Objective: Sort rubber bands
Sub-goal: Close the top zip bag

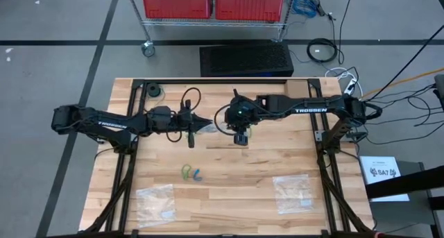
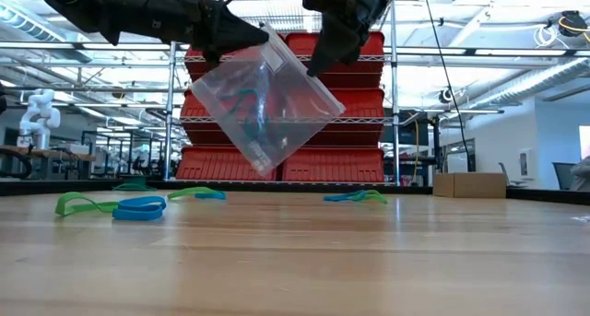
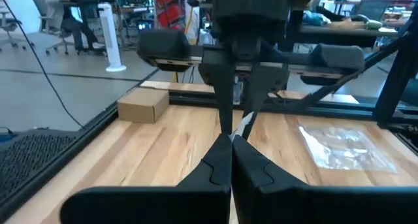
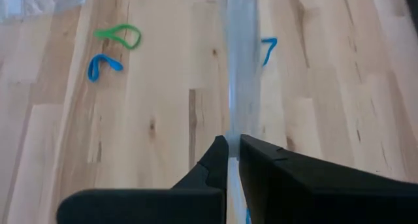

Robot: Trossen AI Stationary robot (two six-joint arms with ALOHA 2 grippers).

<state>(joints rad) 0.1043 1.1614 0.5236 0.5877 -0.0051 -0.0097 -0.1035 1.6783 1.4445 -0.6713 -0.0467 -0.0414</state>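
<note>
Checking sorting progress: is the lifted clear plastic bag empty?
No. The clear plastic bag, pinched by both grippers, hangs tilted above the table with dark and green bands visible inside.

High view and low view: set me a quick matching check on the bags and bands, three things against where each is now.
1. lifted clear plastic bag
2. green rubber band
3. flat clear plastic bag

A. mid-table, beside a blue rubber band
B. on the table, right arm's side
C. pinched by left gripper and right gripper

Pairs: 1-C, 2-A, 3-B
</note>
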